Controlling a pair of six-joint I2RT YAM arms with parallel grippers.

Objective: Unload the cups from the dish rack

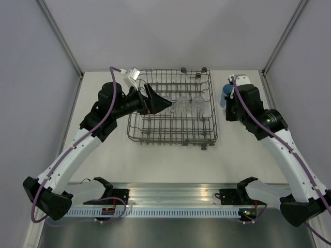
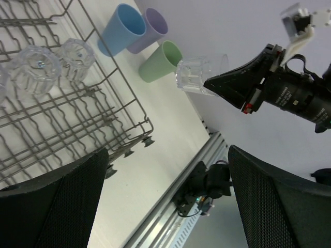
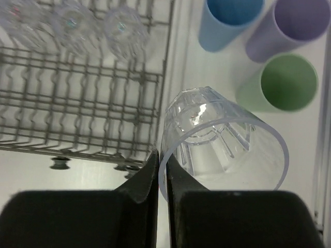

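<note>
**A:** What do your hands have hold of?

**B:** My right gripper (image 3: 161,164) is pinched almost closed on the rim of a clear cup (image 3: 222,139). The cup's wall is between my fingers, its mouth faces my wrist and its base points away. My left gripper (image 2: 168,154) is spread wide and holds nothing.

**A:** And where is everything else?

**B:** The dish rack (image 3: 77,98) lies left of my right gripper, and the held cup is just outside the rack's side wall. Three other clear tumblers (image 3: 72,21) sit in a row inside the rack, ahead of that gripper and to its left. Ahead and to its right, the blue cup (image 3: 227,20), lavender cup (image 3: 295,26) and green cup (image 3: 287,82) stand mouth-up on the table (image 3: 186,72). The green one is nearest the held cup. My left gripper hangs over the rack, with the tumblers beyond its left finger.
</note>
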